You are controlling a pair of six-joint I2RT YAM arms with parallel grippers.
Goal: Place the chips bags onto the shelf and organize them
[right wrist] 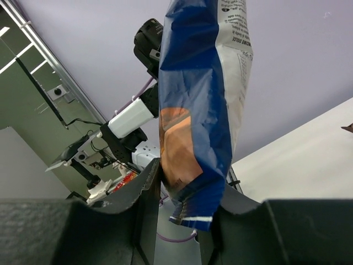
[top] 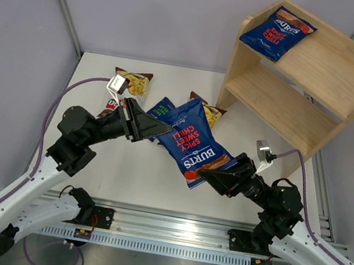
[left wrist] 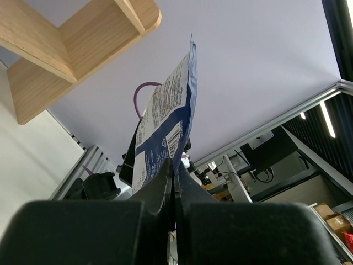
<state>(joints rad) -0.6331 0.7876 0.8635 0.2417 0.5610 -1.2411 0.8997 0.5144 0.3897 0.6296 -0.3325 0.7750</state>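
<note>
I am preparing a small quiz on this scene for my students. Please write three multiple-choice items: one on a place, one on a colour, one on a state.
1. Where on the shelf does the stored Burts bag lie? A top tier; B lower tier; C under the shelf.
2. Which accent colour has the small bag half hidden behind the held Burts bag? A yellow; B green; C pink.
3. What grips the held Burts bag? A nothing, it lies flat; B one hand; C both hands.
Answers: 1 A, it lies on the top board. 2 B, the lettering on its visible corner is green. 3 C, the left hand and the right hand each pinch one end.
</note>
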